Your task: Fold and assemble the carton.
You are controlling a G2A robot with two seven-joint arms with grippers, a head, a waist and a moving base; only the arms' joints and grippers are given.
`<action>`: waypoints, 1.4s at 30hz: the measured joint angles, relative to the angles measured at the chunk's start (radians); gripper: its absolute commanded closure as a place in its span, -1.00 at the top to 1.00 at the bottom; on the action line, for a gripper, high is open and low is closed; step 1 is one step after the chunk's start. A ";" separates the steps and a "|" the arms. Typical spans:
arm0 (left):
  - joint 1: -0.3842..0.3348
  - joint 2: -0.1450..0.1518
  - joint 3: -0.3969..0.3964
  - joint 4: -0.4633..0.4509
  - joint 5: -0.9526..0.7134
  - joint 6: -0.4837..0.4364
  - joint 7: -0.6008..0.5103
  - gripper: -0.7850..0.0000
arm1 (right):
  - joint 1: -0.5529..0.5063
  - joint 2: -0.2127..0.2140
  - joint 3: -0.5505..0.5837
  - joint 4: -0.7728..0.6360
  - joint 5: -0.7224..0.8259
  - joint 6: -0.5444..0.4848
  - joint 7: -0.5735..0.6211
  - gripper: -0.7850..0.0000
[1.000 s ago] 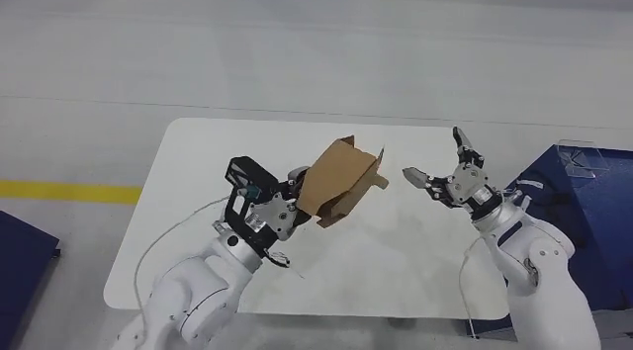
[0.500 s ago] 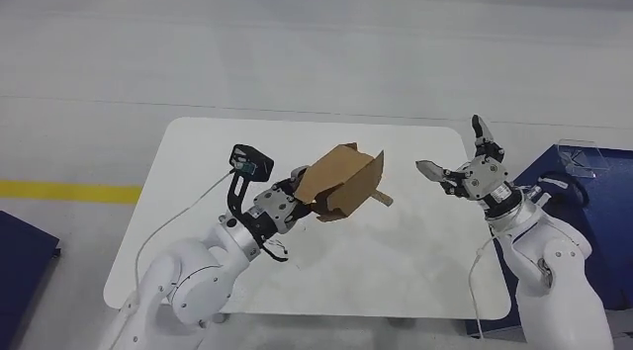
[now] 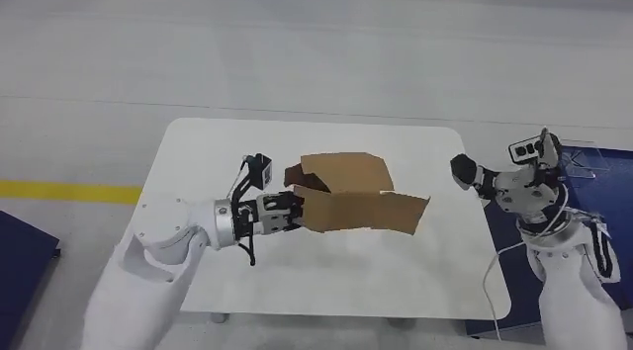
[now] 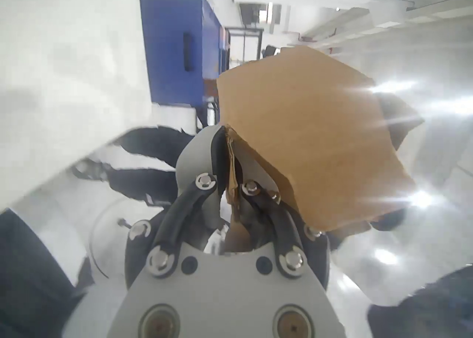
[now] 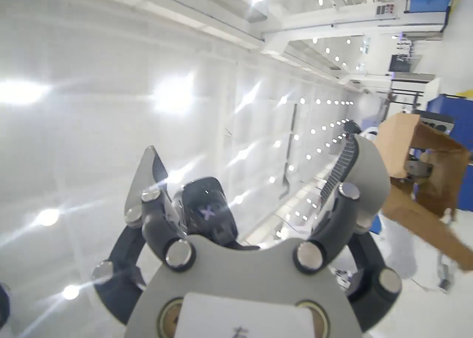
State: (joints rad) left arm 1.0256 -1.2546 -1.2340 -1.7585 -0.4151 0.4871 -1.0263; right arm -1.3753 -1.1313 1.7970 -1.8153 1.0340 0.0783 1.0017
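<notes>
Between the fingers of the left pincer (image 3: 292,210), one edge of the brown carton (image 3: 351,197) is clamped. The carton is held partly unfolded over the desk (image 3: 198,152), stretching away from that pincer. Well beyond its far end, the right pincer (image 5: 251,143) is held spread and empty.

From above, the carton (image 3: 348,195) hides the tips of the left pincer (image 3: 296,209) at its nine o'clock end (only the knuckles peek out). Seen from the right wrist, one flap runs off the edge of view; from the left wrist, glare swallows its far corner.
</notes>
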 measured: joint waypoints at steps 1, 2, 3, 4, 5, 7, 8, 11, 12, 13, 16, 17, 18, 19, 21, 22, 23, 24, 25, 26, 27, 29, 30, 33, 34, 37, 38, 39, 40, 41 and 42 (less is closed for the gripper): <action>-0.013 -0.001 0.015 0.017 -0.031 0.024 -0.029 -1.00 | -0.012 0.001 -0.009 -0.005 -0.038 -0.026 0.029 1.00; -0.021 -0.002 0.026 0.027 -0.052 0.039 -0.046 -1.00 | -0.019 0.001 -0.016 -0.008 -0.061 -0.041 0.045 1.00; -0.029 -0.002 0.036 0.035 -0.071 0.052 -0.062 -1.00 | -0.025 0.001 -0.021 -0.011 -0.078 -0.054 0.056 1.00; -0.038 -0.003 0.050 0.043 -0.091 0.065 -0.083 -1.00 | -0.031 0.002 -0.027 -0.014 -0.096 -0.067 0.063 1.00; -0.044 -0.003 0.059 0.047 -0.099 0.070 -0.095 -1.00 | -0.035 0.002 -0.033 -0.016 -0.105 -0.071 0.066 1.00; -0.054 -0.002 0.075 0.055 -0.105 0.070 -0.104 -1.00 | -0.041 0.002 -0.046 -0.024 -0.116 -0.063 0.072 1.00; -0.056 -0.002 0.080 0.057 -0.104 0.067 -0.102 -1.00 | -0.045 0.003 -0.050 -0.029 -0.118 -0.060 0.075 1.00; -0.058 -0.001 0.096 0.060 -0.115 0.053 -0.106 -1.00 | -0.061 0.005 -0.066 -0.043 -0.149 -0.052 0.084 1.00; -0.058 -0.001 0.099 0.060 -0.117 0.048 -0.105 -1.00 | -0.067 0.005 -0.072 -0.044 -0.159 -0.049 0.088 1.00; -0.058 0.000 0.101 0.059 -0.117 0.041 -0.100 -1.00 | -0.074 0.006 -0.082 -0.047 -0.160 -0.037 0.093 1.00; -0.053 0.003 0.104 0.057 -0.120 0.032 -0.092 -1.00 | -0.090 0.006 -0.094 -0.064 -0.126 -0.007 0.098 1.00; -0.051 0.004 0.105 0.057 -0.123 0.031 -0.091 -1.00 | -0.094 0.006 -0.096 -0.071 -0.118 -0.001 0.096 1.00; -0.049 0.005 0.108 0.057 -0.124 0.030 -0.091 -1.00 | -0.098 0.006 -0.099 -0.078 -0.112 0.004 0.094 1.00; -0.046 0.007 0.111 0.056 -0.123 0.030 -0.092 -1.00 | -0.103 0.005 -0.103 -0.087 -0.107 0.009 0.092 0.93; -0.044 0.009 0.117 0.053 -0.121 0.031 -0.094 -1.00 | -0.112 0.005 -0.112 -0.100 -0.097 0.021 0.091 0.76; -0.043 0.010 0.121 0.051 -0.121 0.031 -0.096 -1.00 | -0.118 0.006 -0.115 -0.109 -0.094 0.030 0.087 0.63; -0.043 0.011 0.124 0.050 -0.121 0.031 -0.097 -1.00 | -0.121 0.006 -0.116 -0.117 -0.094 0.033 0.084 0.47; -0.043 0.012 0.128 0.049 -0.121 0.033 -0.100 -1.00 | -0.125 0.006 -0.117 -0.124 -0.095 0.033 0.080 0.29; -0.043 0.013 0.134 0.046 -0.118 0.036 -0.104 -1.00 | -0.130 0.006 -0.119 -0.131 -0.097 0.032 0.077 0.09; -0.043 0.014 0.138 0.043 -0.115 0.037 -0.107 -1.00 | -0.133 0.007 -0.121 -0.135 -0.100 0.033 0.076 0.13; -0.043 0.015 0.142 0.041 -0.113 0.037 -0.109 -1.00 | -0.136 0.007 -0.122 -0.139 -0.101 0.037 0.074 0.16; -0.042 0.017 0.149 0.037 -0.112 0.035 -0.113 -1.00 | -0.141 0.009 -0.127 -0.145 -0.105 0.059 0.066 0.16; -0.041 0.018 0.152 0.036 -0.112 0.034 -0.115 -1.00 | -0.142 0.010 -0.128 -0.147 -0.112 0.070 0.060 -0.01; -0.039 0.021 0.161 0.034 -0.112 0.031 -0.120 -1.00 | -0.147 0.013 -0.138 -0.152 -0.148 0.106 0.045 -0.26; -0.039 0.022 0.165 0.034 -0.111 0.030 -0.122 -1.00 | -0.149 0.014 -0.141 -0.155 -0.160 0.112 0.045 -0.38; -0.038 0.026 0.169 0.038 -0.109 0.026 -0.119 -1.00 | -0.159 0.017 -0.147 -0.163 -0.182 0.114 0.052 -1.00; -0.039 0.026 0.170 0.039 -0.109 0.025 -0.116 -1.00 | -0.162 0.018 -0.148 -0.165 -0.187 0.112 0.053 -1.00; -0.039 0.027 0.171 0.041 -0.108 0.024 -0.113 -1.00 | -0.165 0.018 -0.149 -0.166 -0.190 0.110 0.053 -1.00; -0.040 0.029 0.172 0.042 -0.103 0.024 -0.107 -1.00 | -0.169 0.019 -0.150 -0.167 -0.191 0.108 0.051 -1.00; -0.040 0.030 0.173 0.042 -0.097 0.023 -0.101 -0.65 | -0.172 0.019 -0.151 -0.167 -0.191 0.110 0.047 -1.00; -0.040 0.031 0.174 0.040 -0.093 0.022 -0.096 1.00 | -0.176 0.019 -0.151 -0.167 -0.192 0.118 0.037 -1.00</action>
State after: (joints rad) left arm 0.9858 -1.2240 -1.0605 -1.7182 -0.5081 0.5096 -1.1227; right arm -1.5512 -1.1120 1.6456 -1.9822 0.8419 0.1959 1.0385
